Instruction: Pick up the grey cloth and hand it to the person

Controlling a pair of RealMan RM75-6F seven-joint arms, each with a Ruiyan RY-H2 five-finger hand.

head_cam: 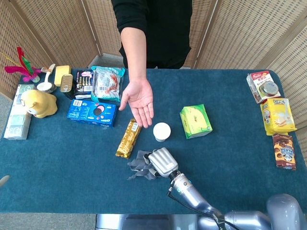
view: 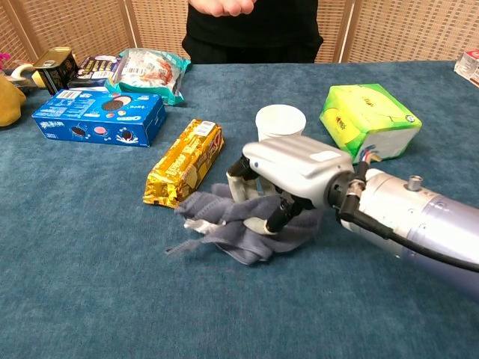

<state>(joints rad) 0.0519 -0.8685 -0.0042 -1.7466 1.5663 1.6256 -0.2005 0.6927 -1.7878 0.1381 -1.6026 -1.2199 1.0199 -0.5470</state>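
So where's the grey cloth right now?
In the chest view the grey cloth lies bunched on the table near the middle, gathered in the right hand, beside the gold biscuit pack and in front of the white cup.
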